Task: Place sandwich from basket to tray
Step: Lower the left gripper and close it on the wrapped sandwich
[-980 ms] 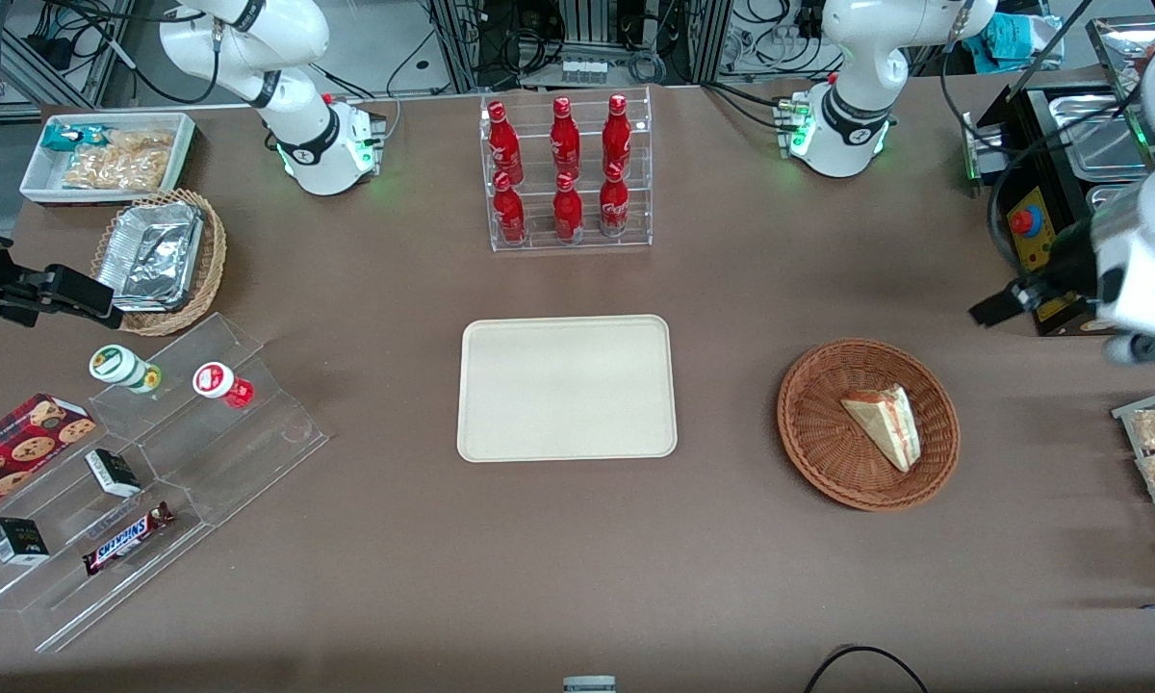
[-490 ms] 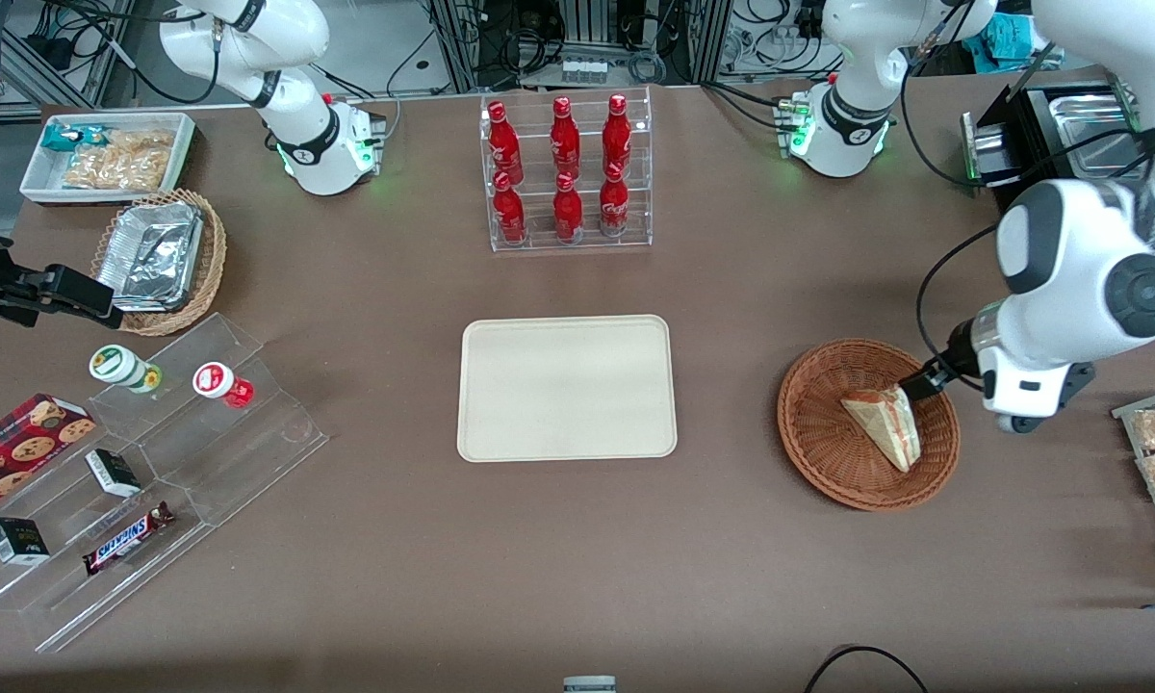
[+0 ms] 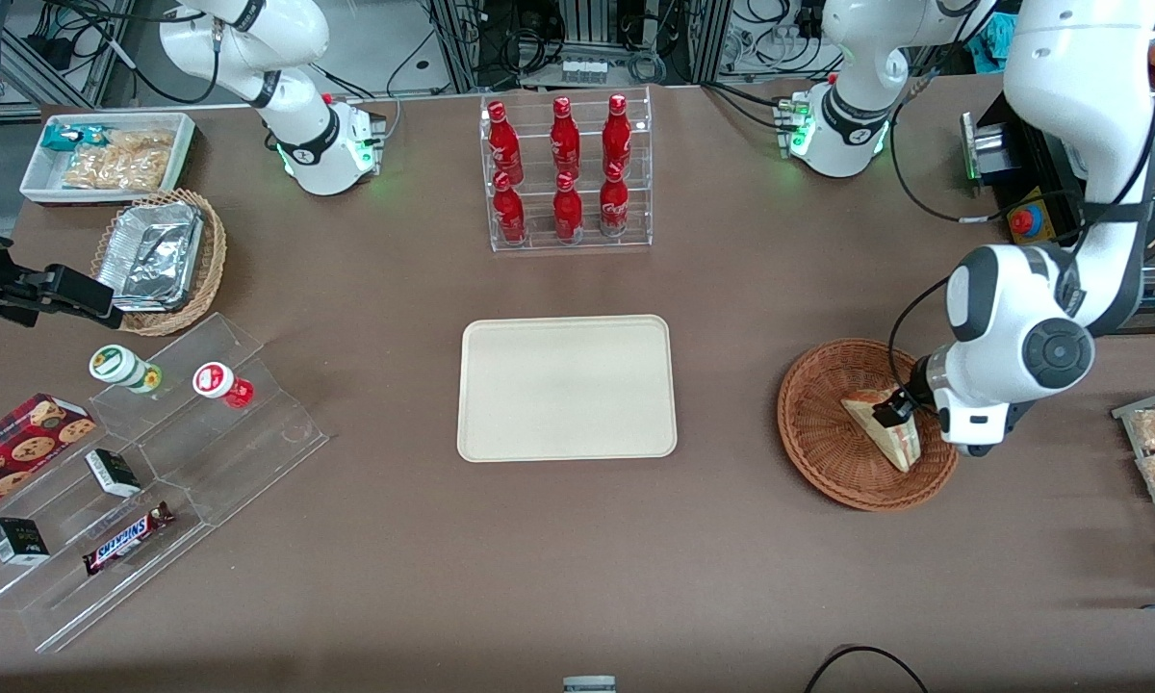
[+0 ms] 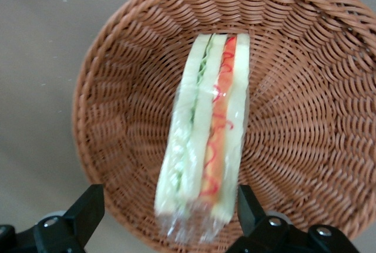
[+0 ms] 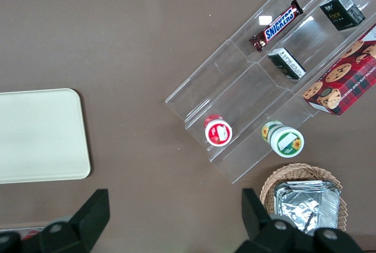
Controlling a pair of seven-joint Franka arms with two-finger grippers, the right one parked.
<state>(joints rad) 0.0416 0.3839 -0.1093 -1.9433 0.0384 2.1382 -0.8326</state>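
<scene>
My gripper (image 4: pixel 167 218) hangs over the round reddish-brown wicker basket (image 3: pixel 818 433), fingers (image 4: pixel 88 206) spread wide, straddling one end of the wrapped triangular white-bread sandwich (image 4: pixel 205 135) lying in it. The flat cream rectangular tray (image 3: pixel 567 388) waits at nine o'clock from the basket in the front view. I judge the slick wrap may slip as I close, or a fingertip may catch the weave.
</scene>
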